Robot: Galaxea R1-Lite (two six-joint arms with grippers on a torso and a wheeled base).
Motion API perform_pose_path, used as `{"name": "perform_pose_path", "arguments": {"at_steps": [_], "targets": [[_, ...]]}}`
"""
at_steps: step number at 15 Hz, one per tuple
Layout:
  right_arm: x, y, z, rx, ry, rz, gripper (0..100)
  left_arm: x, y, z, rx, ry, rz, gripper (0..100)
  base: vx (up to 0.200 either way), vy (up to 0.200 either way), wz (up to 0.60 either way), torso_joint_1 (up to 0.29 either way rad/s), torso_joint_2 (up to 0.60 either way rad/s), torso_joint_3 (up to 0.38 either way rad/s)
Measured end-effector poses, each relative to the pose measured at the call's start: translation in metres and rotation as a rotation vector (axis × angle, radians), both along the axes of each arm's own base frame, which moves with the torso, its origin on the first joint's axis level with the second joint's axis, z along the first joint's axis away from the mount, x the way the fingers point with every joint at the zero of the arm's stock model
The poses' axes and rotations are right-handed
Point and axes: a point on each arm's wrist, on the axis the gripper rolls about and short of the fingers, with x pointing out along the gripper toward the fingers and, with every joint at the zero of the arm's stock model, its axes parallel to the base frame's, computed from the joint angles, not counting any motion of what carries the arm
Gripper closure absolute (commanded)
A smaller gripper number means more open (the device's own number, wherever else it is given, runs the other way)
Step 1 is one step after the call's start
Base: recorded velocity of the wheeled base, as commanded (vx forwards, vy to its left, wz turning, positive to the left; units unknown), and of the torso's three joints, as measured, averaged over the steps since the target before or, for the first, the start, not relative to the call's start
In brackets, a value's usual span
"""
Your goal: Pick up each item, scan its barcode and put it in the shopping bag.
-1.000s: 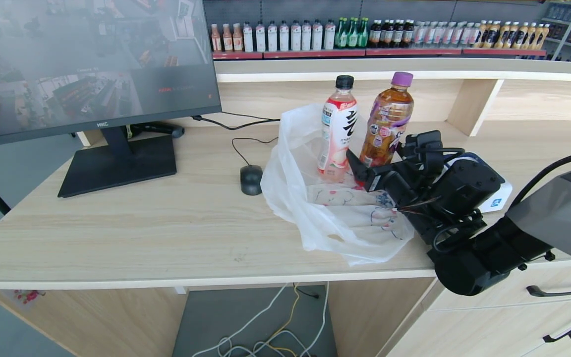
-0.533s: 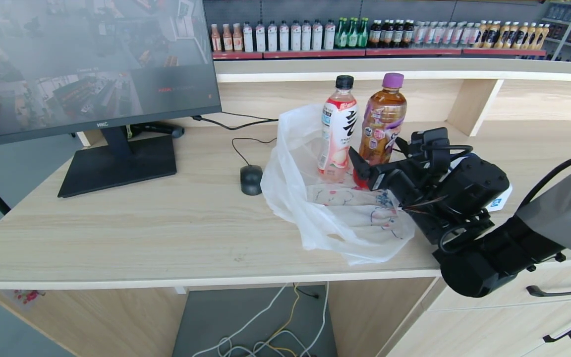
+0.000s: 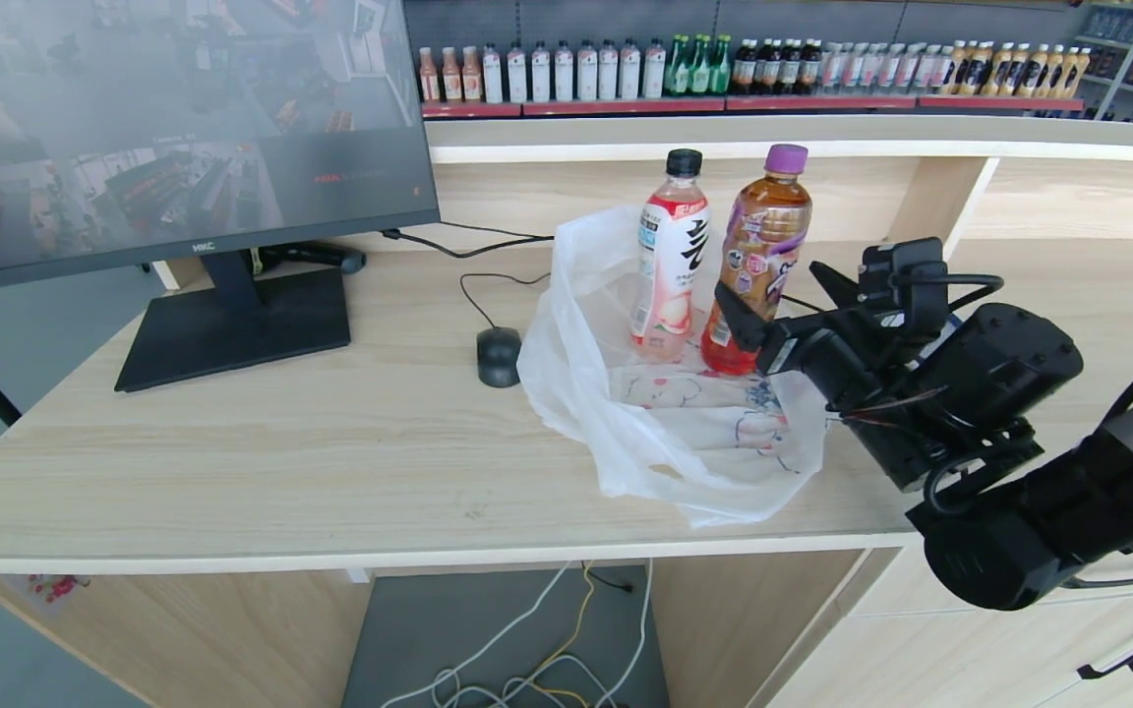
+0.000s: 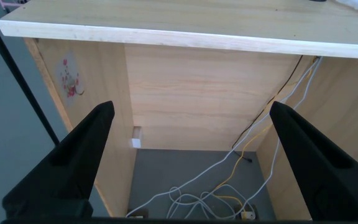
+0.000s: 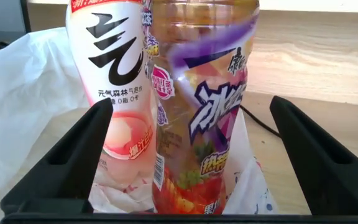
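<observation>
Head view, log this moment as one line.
right hand open | purple-cap tea bottle stands beside peach drink bottle on shopping bag | left hand open

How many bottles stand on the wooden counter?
2. The black-capped pink bottle stands at the bag; the purple-capped tea bottle beside it, between the fingers of the right gripper. None seems hidden.

Bright, even indoor light; soft shadows; reflections across monitor [image 3: 173, 128].
</observation>
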Motion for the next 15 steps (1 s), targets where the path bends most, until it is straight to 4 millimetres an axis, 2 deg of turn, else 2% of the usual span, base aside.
{"name": "perform_pose_path", "arguments": {"at_steps": [3,7,11,13,15], "targets": [[-0.02,-0.01,0.008,0.002,0.003,-0.004,0,0.0,0.0,0.0,0.0,0.0,0.0,0,0.0,0.0,0.0,0.0,0.0,0.0],[-0.06,-0.029,0.02,0.002,0.002,-0.015,0,0.0,0.0,0.0,0.0,0.0,0.0,0,0.0,0.0,0.0,0.0,0.0,0.0],[-0.128,-0.06,0.021,0.009,0.021,-0.038,0,0.0,0.0,0.0,0.0,0.0,0.0,0,0.0,0.0,0.0,0.0,0.0,0.0],[-0.171,-0.081,0.015,0.028,0.043,-0.065,0,0.0,0.0,0.0,0.0,0.0,0.0,0,0.0,0.0,0.0,0.0,0.0,0.0],[-0.206,-0.095,0.007,0.025,0.099,-0.083,0,0.0,0.0,0.0,0.0,0.0,0.0,0,0.0,0.0,0.0,0.0,0.0,0.0]]}}
